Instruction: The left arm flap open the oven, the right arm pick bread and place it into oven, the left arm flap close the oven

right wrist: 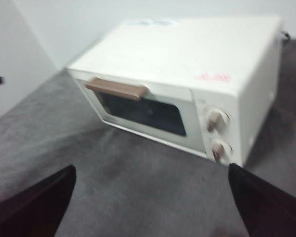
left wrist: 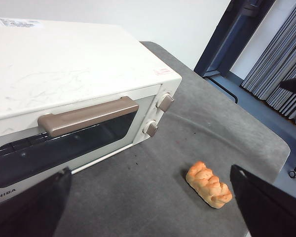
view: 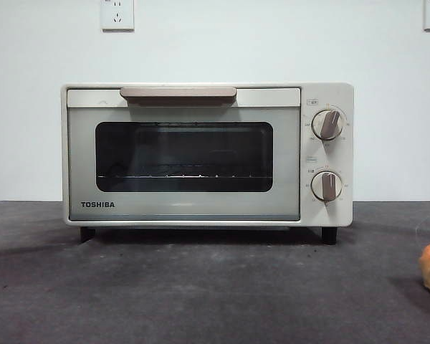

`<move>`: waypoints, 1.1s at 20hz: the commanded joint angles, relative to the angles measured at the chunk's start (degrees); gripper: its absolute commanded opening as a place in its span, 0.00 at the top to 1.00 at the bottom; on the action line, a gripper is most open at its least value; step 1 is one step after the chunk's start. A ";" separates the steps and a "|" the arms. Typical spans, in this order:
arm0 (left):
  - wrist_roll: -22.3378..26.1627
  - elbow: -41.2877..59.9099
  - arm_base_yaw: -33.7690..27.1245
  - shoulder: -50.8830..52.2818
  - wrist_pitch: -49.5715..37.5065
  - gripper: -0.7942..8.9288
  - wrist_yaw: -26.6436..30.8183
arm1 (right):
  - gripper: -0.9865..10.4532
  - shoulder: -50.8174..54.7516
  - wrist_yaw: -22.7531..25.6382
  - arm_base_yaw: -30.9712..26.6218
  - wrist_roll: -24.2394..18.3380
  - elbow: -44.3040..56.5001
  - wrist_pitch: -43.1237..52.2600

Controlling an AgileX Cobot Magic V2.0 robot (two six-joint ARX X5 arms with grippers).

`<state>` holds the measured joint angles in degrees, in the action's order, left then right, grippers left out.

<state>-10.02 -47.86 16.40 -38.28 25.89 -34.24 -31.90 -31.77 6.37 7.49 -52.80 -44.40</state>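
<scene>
Both grippers are held spread and empty above the table: left gripper near the oven handle, right gripper farther off. Bread is seen lying on the table, in front of the shut oven's knob side.

My work surface is a dark grey mat with a felt-like texture, backed by a plain white wall. Two white wall sockets are mounted high on it. Grey slatted blinds hang beyond the mat's far edge.
</scene>
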 commanded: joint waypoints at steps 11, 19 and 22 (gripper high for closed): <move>0.33 -1.33 0.20 -0.20 -0.59 0.38 0.15 | 0.48 -16.06 11.52 0.66 1.09 -0.46 -13.94; 0.35 -1.33 0.87 -0.13 -0.59 0.38 0.15 | 0.48 -30.86 20.50 8.46 5.57 1.18 -15.74; 0.35 -1.33 0.87 -0.15 -0.39 0.38 0.17 | 0.48 -34.18 21.00 11.43 7.50 2.89 -13.38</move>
<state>-10.02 -47.86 17.04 -38.20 25.93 -34.22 -65.41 -10.83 17.52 13.52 -49.76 -57.91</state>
